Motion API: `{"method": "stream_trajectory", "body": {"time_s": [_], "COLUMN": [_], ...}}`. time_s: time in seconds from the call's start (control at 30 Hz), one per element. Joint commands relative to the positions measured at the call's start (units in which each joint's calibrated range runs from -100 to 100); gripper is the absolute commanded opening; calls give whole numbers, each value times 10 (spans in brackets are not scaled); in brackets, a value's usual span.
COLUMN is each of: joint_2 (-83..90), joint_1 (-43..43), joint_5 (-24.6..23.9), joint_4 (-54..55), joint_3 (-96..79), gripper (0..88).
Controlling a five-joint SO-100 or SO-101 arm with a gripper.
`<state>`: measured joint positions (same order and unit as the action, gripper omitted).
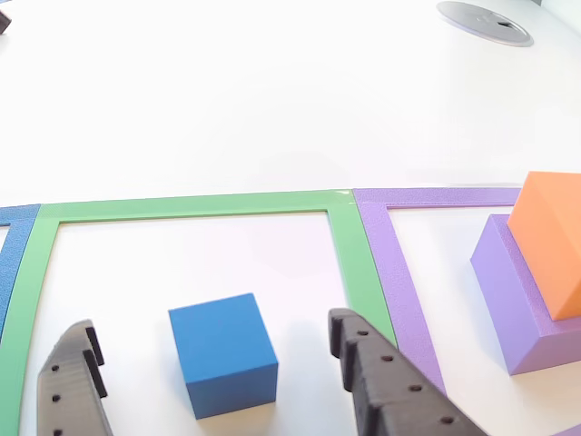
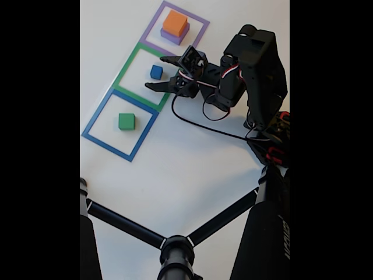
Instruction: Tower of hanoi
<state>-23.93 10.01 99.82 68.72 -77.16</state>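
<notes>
My gripper [image 1: 218, 381] is spread wide, the blue cube [image 1: 223, 352] sitting between its fingers, inside the green frame [image 1: 349, 245].

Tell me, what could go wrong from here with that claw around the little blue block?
The open gripper straddles the blue cube unevenly, so closing might push or twist it rather than grip it. One finger sits near the green frame's edge, beside the orange block on the purple block; a wide swing could topple that stack.
</notes>
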Motion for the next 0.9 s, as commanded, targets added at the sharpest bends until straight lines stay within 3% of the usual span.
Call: {"method": "stream_trajectory", "body": {"time_s": [0.0, 0.47, 0.87], "joint_2": [-7, -11, -6], "joint_1": [-17, -49, -51], "joint_5": [2, 2, 2], "joint_4": [18, 16, 6], "joint_3": [12, 10, 6], "gripper": [273, 107, 32]}}
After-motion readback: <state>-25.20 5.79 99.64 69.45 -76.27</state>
